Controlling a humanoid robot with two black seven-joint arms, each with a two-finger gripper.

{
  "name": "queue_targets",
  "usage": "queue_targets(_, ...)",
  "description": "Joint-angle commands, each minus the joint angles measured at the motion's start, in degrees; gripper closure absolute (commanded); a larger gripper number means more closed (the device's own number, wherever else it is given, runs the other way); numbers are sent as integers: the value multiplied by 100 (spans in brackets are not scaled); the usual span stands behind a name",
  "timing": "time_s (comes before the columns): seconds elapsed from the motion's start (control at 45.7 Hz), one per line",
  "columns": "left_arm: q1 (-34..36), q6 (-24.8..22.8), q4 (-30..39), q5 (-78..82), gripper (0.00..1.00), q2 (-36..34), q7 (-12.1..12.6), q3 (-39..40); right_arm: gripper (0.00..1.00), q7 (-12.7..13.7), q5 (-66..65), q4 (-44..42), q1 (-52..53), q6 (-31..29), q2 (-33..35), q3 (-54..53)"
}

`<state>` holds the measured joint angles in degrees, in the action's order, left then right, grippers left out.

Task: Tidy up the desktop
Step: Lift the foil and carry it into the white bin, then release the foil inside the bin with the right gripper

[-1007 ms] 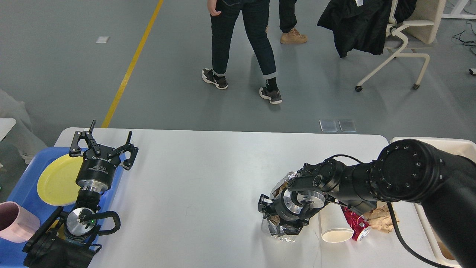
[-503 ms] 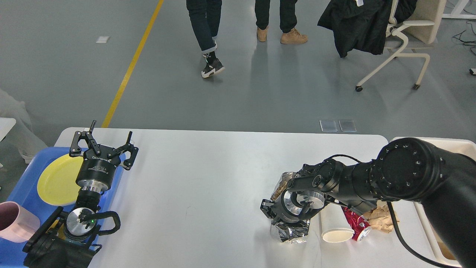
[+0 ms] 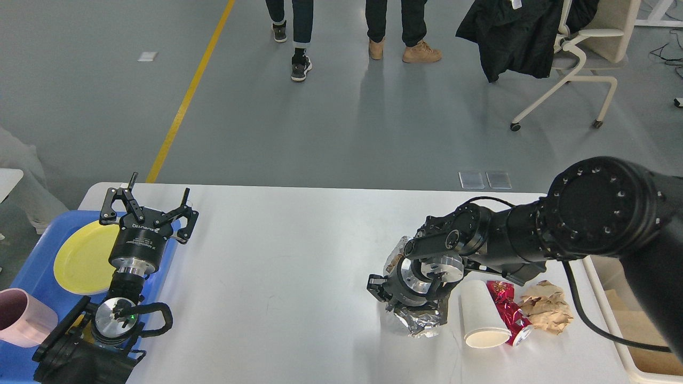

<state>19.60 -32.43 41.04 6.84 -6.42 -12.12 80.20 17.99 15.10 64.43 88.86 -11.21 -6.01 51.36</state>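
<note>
Now, foil wrapper (image 3: 419, 320): at right gripper (image 3: 397, 301), right end of the desktop (image 3: 288, 256).
Right fingers: cannot tell, hidden.
Left gripper (image 3: 148, 210): spread, empty, well apart.

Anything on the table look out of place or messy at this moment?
Yes. At the right end of the desktop lies a cluster of litter: a paper cup tipped on its side, a crushed red wrapper and a wad of brown paper, with crumpled foil at the right gripper. The rest looks orderly.
</note>
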Motion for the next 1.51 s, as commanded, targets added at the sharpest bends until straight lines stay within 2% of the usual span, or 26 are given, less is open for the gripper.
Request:
queue_targets(0.0,0,0,0,1,4,0,-1,-4,100,125,63,596,790,-109,319,234)
queue_targets(0.153,0,0,0,1,4,0,-1,4,100,117,98,1641,2011,-285,803,523)
queue_targets(0.328,0,0,0,1,4,0,-1,4,100,-15,90,2240,3145,-1356,1286,1200)
queue_targets(0.394,0,0,0,1,4,0,-1,4,100,-278,63,2389,3655,-1831,1497,1525)
queue_targets(0.525,0,0,0,1,4,0,-1,4,100,-1077,-619,2539,4359,-2596,1691,2192)
queue_targets(0.656,0,0,0,1,4,0,-1,4,100,-1676,-1211,2574,4509,-2869,1700,2492)
queue_targets(0.744,0,0,0,1,4,0,-1,4,100,-1887,-1352,2583,4588,-2948,1717,2554)
queue_targets(0.963,0,0,0,1,4,0,-1,4,100,-1940,-1484,2539,4571,-2869,1814,2844)
queue_targets(1.116,0,0,0,1,4,0,-9,4,100,-1940,-1667,2232,4290,-2685,2490,3669)
queue_targets(1.313,0,0,0,1,4,0,-9,4,100,-1931,-2222,660,2718,-2263,4080,3785)
queue_targets(1.488,-9,0,0,1,4,0,-9,4,100,-1905,-2248,-905,864,-1684,4723,2969)
